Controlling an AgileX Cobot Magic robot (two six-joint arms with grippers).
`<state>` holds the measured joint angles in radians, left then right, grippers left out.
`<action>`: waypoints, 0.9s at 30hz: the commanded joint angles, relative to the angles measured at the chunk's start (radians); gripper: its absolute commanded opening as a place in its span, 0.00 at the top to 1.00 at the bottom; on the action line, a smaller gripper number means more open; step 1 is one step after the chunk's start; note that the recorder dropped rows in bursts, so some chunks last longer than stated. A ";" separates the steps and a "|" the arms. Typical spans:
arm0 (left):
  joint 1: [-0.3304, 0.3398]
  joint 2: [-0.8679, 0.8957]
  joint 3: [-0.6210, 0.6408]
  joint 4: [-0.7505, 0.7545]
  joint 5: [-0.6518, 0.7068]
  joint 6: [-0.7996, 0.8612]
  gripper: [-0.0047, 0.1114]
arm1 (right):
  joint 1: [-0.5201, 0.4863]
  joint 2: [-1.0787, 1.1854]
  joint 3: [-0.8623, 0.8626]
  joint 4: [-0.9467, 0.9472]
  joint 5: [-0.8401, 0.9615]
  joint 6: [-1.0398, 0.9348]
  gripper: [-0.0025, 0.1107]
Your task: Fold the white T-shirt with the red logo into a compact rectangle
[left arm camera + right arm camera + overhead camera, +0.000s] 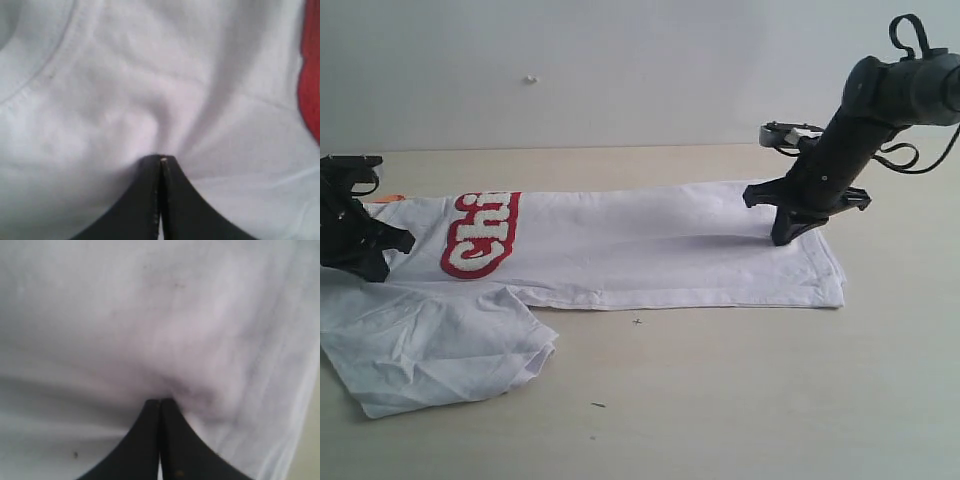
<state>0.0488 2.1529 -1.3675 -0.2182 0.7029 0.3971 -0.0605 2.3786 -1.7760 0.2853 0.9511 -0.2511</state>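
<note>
White T-shirt [650,245] laid lengthwise across the tan table [750,400], neck end at the left of the exterior view, hem end at the right. Body already narrowed into a long band, far long edge apparently doubled over. Red logo [480,235] cut short at that edge, only its first letters showing. Near side not yet dealt with: sleeve [430,350] and a slack patch of cloth spilling out of the band toward the camera, rumpled, lying on the table.

Left gripper [161,160] down on the neck end, jaws pressed together with a pucker of cloth drawn into the tips. Collar [45,50] seam just beside, red edge of the logo near. Right gripper [160,401] down on the hem end near the corner, jaws likewise closed, cloth creased into the tips. Both judged to be pinching the shirt, not merely resting on it.

Progress estimate — early to middle. One lengthwise fold seemingly in. Left to do: near side and sleeve to tuck over, then crosswise folds to shorten the band. No compact rectangle yet.
</note>
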 commanded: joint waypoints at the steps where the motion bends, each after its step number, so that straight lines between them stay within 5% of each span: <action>1: 0.022 -0.005 0.031 0.057 0.022 0.027 0.96 | -0.059 -0.005 0.066 -0.143 0.023 -0.015 0.98; 6: 0.022 -0.087 0.031 -0.274 -0.014 0.283 0.96 | -0.061 -0.089 0.066 -0.085 -0.003 -0.085 0.98; 14: -0.016 -0.111 0.031 -0.754 -0.040 0.641 0.96 | 0.068 -0.184 0.063 0.419 -0.133 -0.397 0.98; 20: -0.116 -0.006 -0.021 -0.845 -0.077 0.720 0.96 | 0.259 -0.085 -0.011 0.439 -0.297 -0.386 0.98; 27: -0.157 0.104 -0.122 -0.739 -0.113 0.540 0.96 | 0.292 0.112 -0.257 0.192 -0.186 -0.055 0.98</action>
<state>-0.1065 2.2275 -1.4600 -1.0129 0.6315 1.0184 0.2382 2.4332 -1.9658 0.6065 0.7340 -0.4472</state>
